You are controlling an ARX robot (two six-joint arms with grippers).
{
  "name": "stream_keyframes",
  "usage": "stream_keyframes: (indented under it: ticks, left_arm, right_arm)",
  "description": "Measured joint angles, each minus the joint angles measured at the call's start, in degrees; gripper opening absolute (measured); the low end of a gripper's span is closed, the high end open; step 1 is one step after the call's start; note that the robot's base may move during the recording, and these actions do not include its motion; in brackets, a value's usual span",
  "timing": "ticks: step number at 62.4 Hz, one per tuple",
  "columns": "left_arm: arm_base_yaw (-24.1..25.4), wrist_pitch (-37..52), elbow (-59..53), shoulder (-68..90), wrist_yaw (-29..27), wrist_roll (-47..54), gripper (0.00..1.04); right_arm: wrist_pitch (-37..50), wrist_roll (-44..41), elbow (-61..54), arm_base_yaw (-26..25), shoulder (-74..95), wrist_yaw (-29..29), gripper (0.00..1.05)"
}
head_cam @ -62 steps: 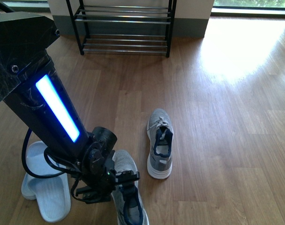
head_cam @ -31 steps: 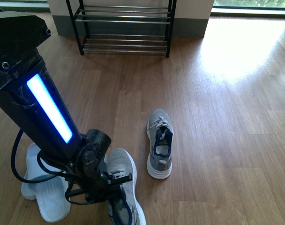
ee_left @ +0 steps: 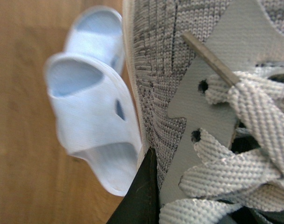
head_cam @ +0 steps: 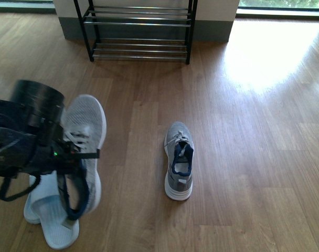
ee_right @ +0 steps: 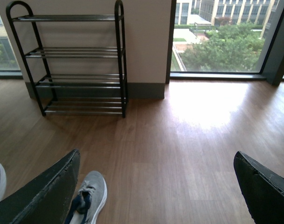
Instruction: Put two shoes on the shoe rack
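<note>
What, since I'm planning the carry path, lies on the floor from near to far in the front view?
Pale blue slides → grey sneaker on the floor → shoe rack. The held sneaker hangs above the slides and overlaps them, so it is left out.

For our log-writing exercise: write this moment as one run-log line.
left gripper: shut on sneaker, above slides | right gripper: open, empty | other sneaker: on floor | rack: no shoes

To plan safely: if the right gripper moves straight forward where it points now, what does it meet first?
Probably the window or wall beyond the bare wooden floor: the right gripper points past the grey knit sneaker and the black metal shoe rack, both off its line. Depth is unclear.
</note>
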Motion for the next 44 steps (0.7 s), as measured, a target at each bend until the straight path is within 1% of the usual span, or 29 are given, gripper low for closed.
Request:
stream_keyframes:
  ticks: [12, 25, 30, 32, 34, 38, 44]
  left_arm:
    - [1.14, 8.07, -16.48, -21.86, -9.09, 6.4, 0.02]
    - [0.26, 9.66, -30.45, -47.43, -18.16, 11.26, 0.02]
    - [-1.27, 11.85, -34.91, -57.35, -24.09, 15.39, 0.02]
    - [-2.54, 13.79, -37.07, -63.23, -27.58, 19.47, 0.02]
    - [-3.17, 14.45, -38.03, -67.32, -29.31, 21.92, 0.02]
    - [-3.78, 15.15, -38.47, -72.94, -30.4, 25.29, 0.02]
    - [-3.8, 15.41, -38.47, -74.34, -30.67, 27.04, 0.02]
  right_arm:
    - [0.0, 0.0, 0.0, 0.0, 0.0, 0.0, 0.96]
    - [0.0, 0.0, 0.0, 0.02, 0.0, 0.0, 0.96]
    - [0.0, 0.0, 0.0, 0.0, 0.0, 0.0, 0.96]
    - [0.0, 0.0, 0.0, 0.0, 0.0, 0.0, 0.96]
    - [0.0, 0.0, 0.0, 0.0, 0.0, 0.0, 0.96]
    - [0.0, 0.0, 0.0, 0.02, 0.02, 0.0, 0.96]
    - [0.0, 0.0, 0.0, 0.0, 0.02, 0.0, 0.96]
